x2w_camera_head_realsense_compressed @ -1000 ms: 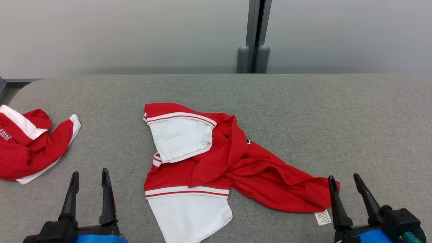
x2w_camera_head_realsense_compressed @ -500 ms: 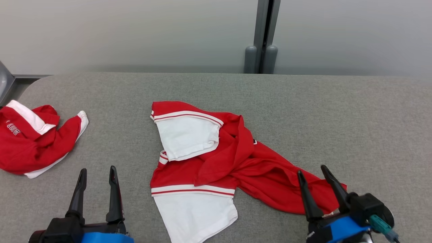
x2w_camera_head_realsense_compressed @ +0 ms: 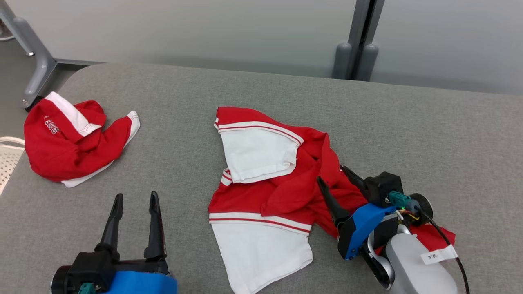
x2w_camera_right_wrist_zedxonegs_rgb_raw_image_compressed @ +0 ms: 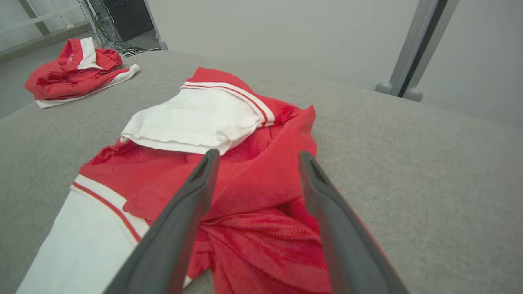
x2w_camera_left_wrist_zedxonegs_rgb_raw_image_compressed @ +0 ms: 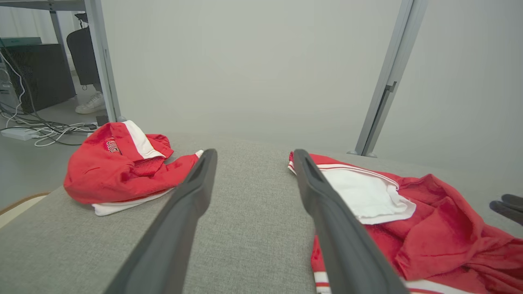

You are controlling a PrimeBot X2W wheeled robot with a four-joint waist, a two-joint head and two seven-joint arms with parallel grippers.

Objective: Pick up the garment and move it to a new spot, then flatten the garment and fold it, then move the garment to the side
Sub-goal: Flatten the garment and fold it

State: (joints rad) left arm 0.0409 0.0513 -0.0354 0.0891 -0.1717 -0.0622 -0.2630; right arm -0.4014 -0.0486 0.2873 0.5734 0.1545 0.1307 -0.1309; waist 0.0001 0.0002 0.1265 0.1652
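Head view first. The garment [x2w_camera_head_realsense_compressed: 282, 192] is a red and white heap on the grey table [x2w_camera_head_realsense_compressed: 408, 122], lying right under and ahead of my right pincer [x2w_camera_head_realsense_compressed: 331, 173], with the white panels off to that pincer's left. My worry is that the red part under the fingers is bunched in layers, so closing here could catch one loose fold. Then the rest would drag or slip out on the lift. The right pincer is spread fairly wide over the red cloth and holds nothing. I can't tell from here if the tips touch the fabric. My left pincer [x2w_camera_head_realsense_compressed: 136, 194] is parted about as wide over bare table, with the garment off to its right and a second red garment [x2w_camera_head_realsense_compressed: 69, 143] well off to its left.

Left wrist view: the second garment [x2w_camera_left_wrist_zedxonegs_rgb_raw_image_compressed: 118, 171] sits ahead-left of the left pincer [x2w_camera_left_wrist_zedxonegs_rgb_raw_image_compressed: 254, 152], and the one I want [x2w_camera_left_wrist_zedxonegs_rgb_raw_image_compressed: 429, 228] is ahead-right. The two look alike, so going for the wrong one would be a silly way to blow it. The fingers are parted wide with only grey table between them. The right pincer's dark tips [x2w_camera_left_wrist_zedxonegs_rgb_raw_image_compressed: 506, 206] poke in at the far right.

Right wrist view: crumpled red folds [x2w_camera_right_wrist_zedxonegs_rgb_raw_image_compressed: 261, 175] lie between and below the fingers of the right pincer [x2w_camera_right_wrist_zedxonegs_rgb_raw_image_compressed: 258, 153], and the white panel lies just beyond the left finger. If I go too shallow I'd get a thin pinch. If I go too deep I'd jam into the table. It's wide open with nothing gripped, and whether it's touching the cloth isn't clear.
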